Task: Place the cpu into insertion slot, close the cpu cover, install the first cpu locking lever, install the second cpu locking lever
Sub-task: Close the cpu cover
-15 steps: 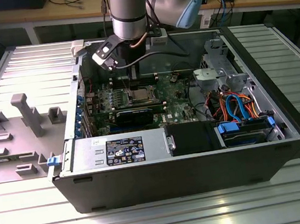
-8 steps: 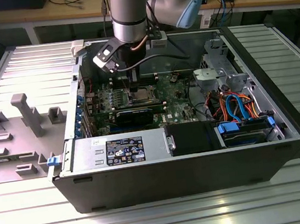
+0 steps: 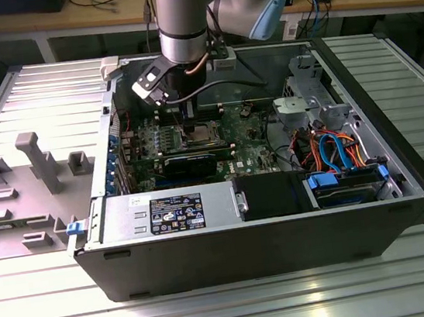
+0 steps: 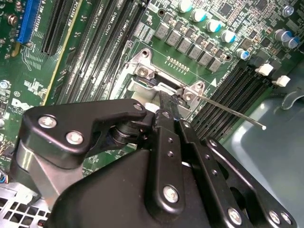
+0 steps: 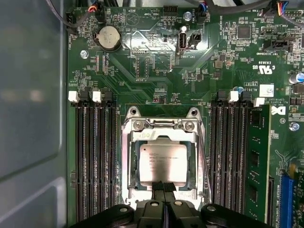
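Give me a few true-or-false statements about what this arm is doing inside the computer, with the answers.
1. The cpu lies in the insertion slot. True.
2. The gripper holds the cpu up above the board. False: its fingers are shut together with nothing between them, at the edge of the cpu cover that frames the chip.
3. In the second wrist view, a thin metal lever juts out free from the socket's corner. True.
4. The long memory slots on both sides of the socket are filled with cards. False: most of them look empty.
5. The computer case stands upright with its side panel on. False: it lies on its side, open on top.
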`<act>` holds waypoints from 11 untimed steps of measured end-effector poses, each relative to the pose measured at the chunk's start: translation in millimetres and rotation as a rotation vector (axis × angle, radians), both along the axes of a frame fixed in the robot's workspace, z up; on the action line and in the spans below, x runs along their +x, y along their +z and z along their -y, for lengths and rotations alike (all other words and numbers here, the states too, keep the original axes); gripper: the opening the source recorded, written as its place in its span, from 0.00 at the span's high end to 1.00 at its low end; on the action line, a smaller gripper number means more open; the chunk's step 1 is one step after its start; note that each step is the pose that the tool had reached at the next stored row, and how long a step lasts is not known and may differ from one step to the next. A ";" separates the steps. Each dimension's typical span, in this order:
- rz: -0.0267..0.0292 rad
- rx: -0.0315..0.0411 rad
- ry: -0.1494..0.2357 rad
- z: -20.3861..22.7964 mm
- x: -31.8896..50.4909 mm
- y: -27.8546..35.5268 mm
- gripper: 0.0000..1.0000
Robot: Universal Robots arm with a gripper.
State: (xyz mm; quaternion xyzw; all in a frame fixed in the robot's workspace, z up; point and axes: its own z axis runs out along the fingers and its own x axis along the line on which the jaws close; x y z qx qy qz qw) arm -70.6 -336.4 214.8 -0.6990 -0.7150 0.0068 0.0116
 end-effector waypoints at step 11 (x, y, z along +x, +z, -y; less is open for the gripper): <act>-0.0002 -0.0002 0.000 0.0 0.0 -6.7 0.89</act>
